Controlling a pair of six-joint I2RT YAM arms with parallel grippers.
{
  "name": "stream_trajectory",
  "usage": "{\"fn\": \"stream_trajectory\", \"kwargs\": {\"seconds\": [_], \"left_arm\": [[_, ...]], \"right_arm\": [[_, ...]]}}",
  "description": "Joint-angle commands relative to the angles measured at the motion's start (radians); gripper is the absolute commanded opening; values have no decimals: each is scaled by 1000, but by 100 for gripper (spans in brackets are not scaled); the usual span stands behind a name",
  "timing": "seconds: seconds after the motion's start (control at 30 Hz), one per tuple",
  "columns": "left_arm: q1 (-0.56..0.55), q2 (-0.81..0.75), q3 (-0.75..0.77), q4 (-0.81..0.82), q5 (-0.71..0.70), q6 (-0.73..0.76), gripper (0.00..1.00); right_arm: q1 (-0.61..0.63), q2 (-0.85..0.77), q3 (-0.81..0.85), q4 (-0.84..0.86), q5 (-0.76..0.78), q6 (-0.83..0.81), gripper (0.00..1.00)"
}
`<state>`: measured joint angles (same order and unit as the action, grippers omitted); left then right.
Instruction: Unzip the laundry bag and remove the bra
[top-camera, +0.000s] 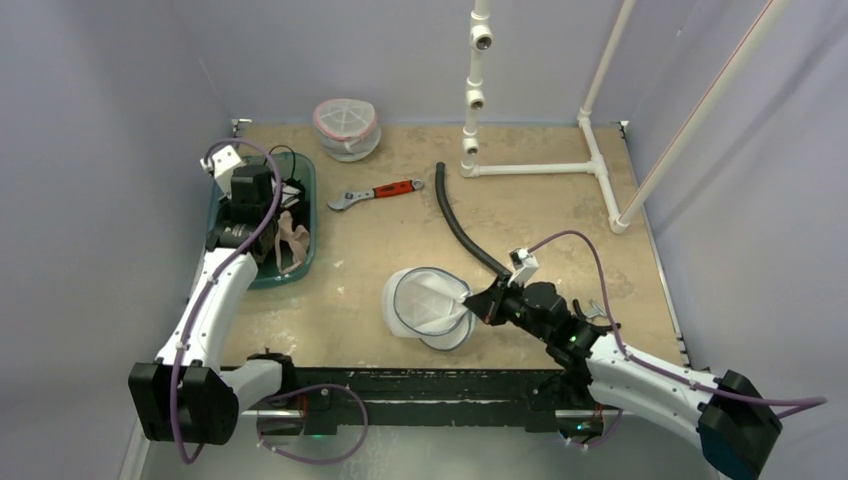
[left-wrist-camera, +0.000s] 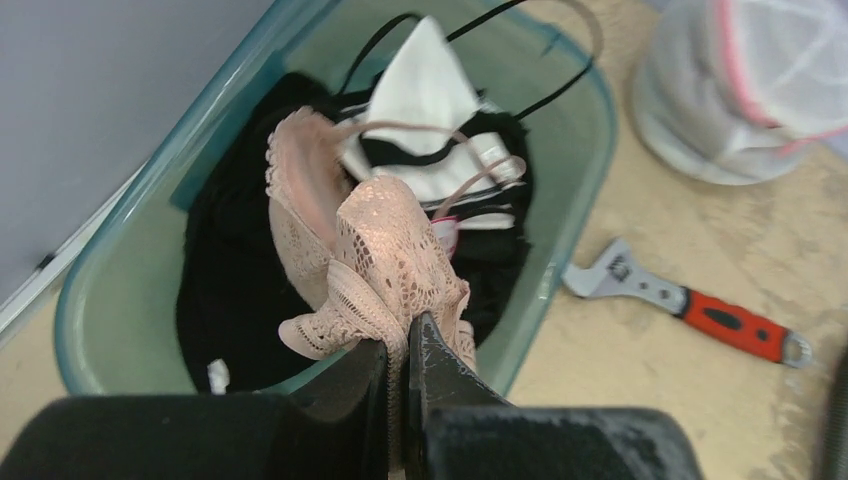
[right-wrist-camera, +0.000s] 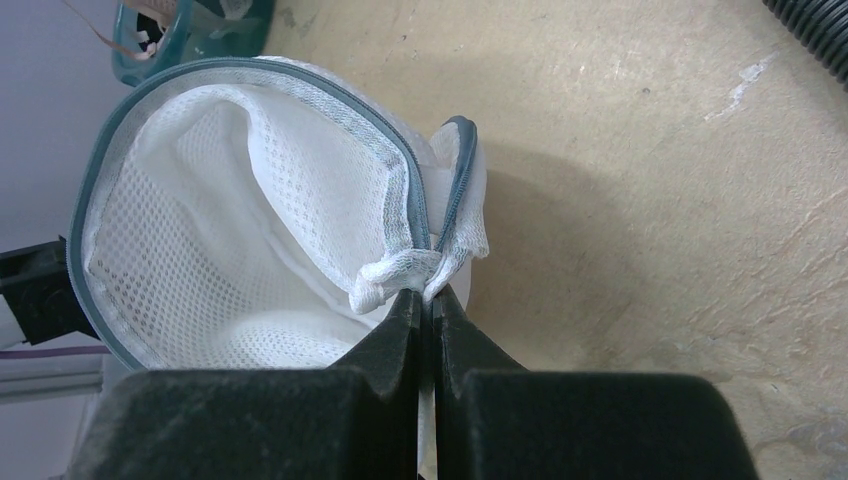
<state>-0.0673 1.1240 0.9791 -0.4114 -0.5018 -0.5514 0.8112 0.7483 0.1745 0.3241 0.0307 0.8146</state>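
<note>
The white mesh laundry bag (top-camera: 428, 305) with a grey zipper rim lies open on the table's near middle. My right gripper (top-camera: 478, 303) is shut on a bunched edge of the bag (right-wrist-camera: 415, 268); the bag's inside (right-wrist-camera: 200, 260) looks empty. My left gripper (top-camera: 262, 215) is shut on a pink lace bra (left-wrist-camera: 385, 260) and holds it over the teal bin (top-camera: 300, 262) at the left. The bra also shows as a pale strip (top-camera: 293, 238) over the bin in the top view.
The bin (left-wrist-camera: 560, 230) holds black and white garments (left-wrist-camera: 430, 90). A second zipped mesh bag with pink trim (top-camera: 346, 126) sits at the back. A red-handled wrench (top-camera: 378, 193), a black hose (top-camera: 462, 228) and a white pipe frame (top-camera: 560, 165) lie beyond the bag.
</note>
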Motion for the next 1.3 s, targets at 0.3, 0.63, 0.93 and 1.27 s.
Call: {"fn": "stream_trajectory", "kwargs": {"seconds": [0.3,0.63,0.93,1.27], "left_arm": [[146,-8,-98,-85,-47,-185,0],[149,-19,-173,260,96,65,0],[148,32,-221,253,207,83,6],[149,-115,-73,-12,28,47,60]], "right_arm": [[-2,31,-15,94,-25,-23,0],[-1,34,-33,114,-29,-19,0],[-2,72,-18,119,-29,-34,0],[-2,46,-10,97,-22,-44,0]]}}
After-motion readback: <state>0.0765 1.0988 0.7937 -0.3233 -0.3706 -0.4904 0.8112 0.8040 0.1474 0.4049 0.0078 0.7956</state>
